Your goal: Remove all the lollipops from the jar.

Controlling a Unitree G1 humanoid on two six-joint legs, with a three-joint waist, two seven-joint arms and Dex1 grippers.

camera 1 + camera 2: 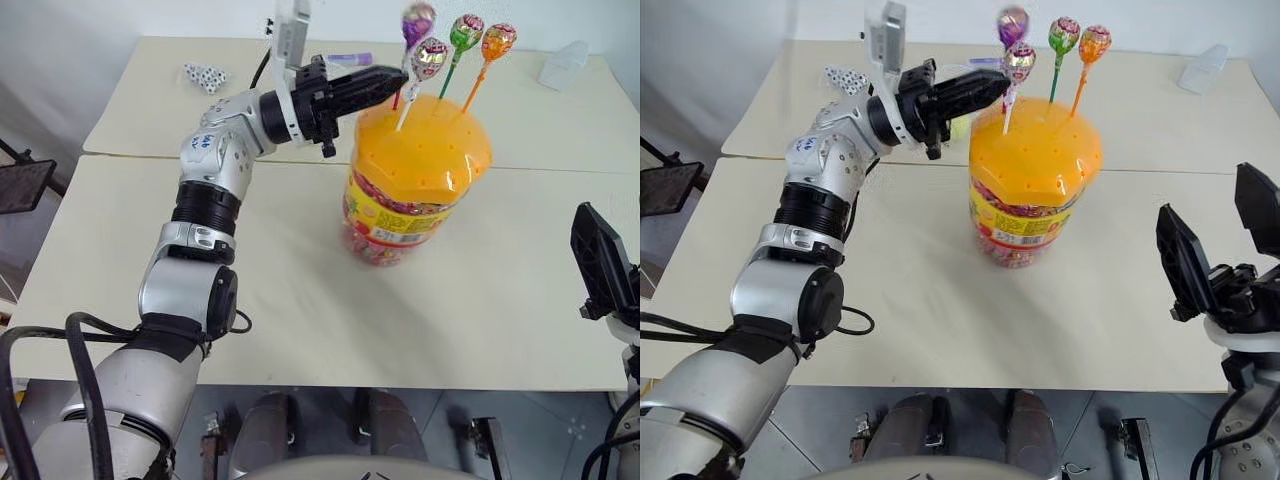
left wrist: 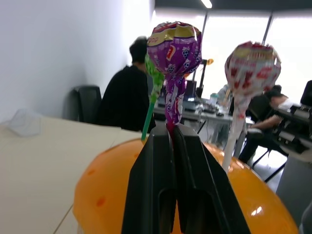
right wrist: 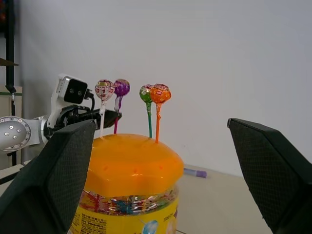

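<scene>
We see the jar [image 1: 412,180] standing on the pale table [image 1: 300,300], near the seam where a second table butts against it. Its domed orange lid [image 1: 420,145] is on, and 4 lollipops stand upright in the lid's holes: a purple one [image 1: 418,22], a pink-silver one [image 1: 430,58], a green one [image 1: 466,30] and an orange one [image 1: 498,40].

Our left gripper [image 1: 397,78] reaches in from the left, just above the lid's edge, and its 2 black fingers are pressed together on the purple lollipop's stick, right below the wrapped head. In the left wrist view the purple head [image 2: 174,46] sits directly above the closed fingertips [image 2: 165,141], with the pink-silver one [image 2: 252,68] beside it and the green stick behind.

Our right gripper [image 3: 161,165] hangs well apart from the jar on the right side, its fingers [image 1: 1185,262] spread wide with nothing between them.

On the far table lie some dice [image 1: 205,76], a purple marker [image 1: 348,60] and a clear plastic piece [image 1: 565,65]. People sit at desks in the background of the left wrist view.
</scene>
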